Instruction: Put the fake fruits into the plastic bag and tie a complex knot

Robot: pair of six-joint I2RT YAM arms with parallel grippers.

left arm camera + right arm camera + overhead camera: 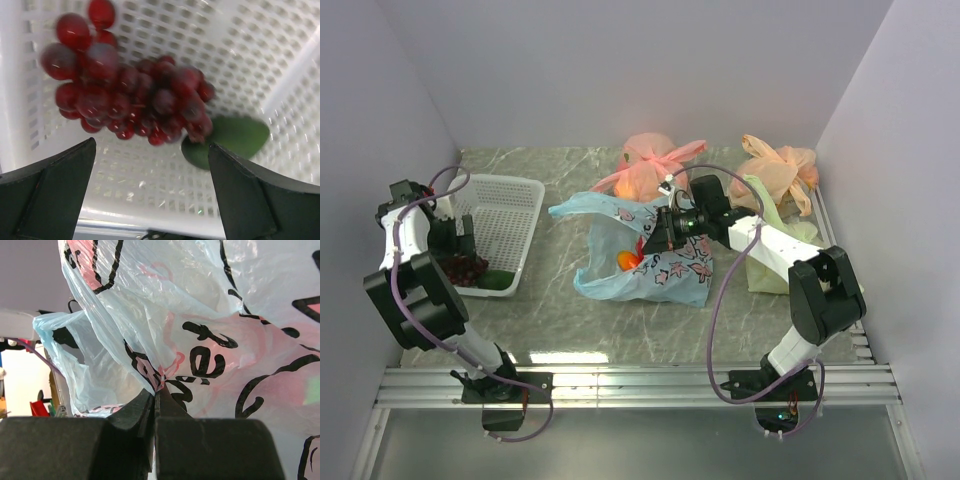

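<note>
- Desk [560,320]: grey marble top, carries everything below.
- Plastic bag [670,272]: pale blue with a floral print, slumped at desk centre. Something orange-red shows inside; which fruits, I cannot tell.
- Basket [515,210]: white, at 9 o'clock of the bag.
- Right gripper [155,392]: pinched together on a fold of the bag's film, lifting it.
- Left gripper [151,145]: spread wide over the basket floor, holding nothing.
- Grape bunch [130,95]: in the basket, partly blurred. Best straddled at its thick middle, clear of the basket wall.
- Green fruit [235,137]: at 4 o'clock of the grapes, partly tucked under them.
</note>
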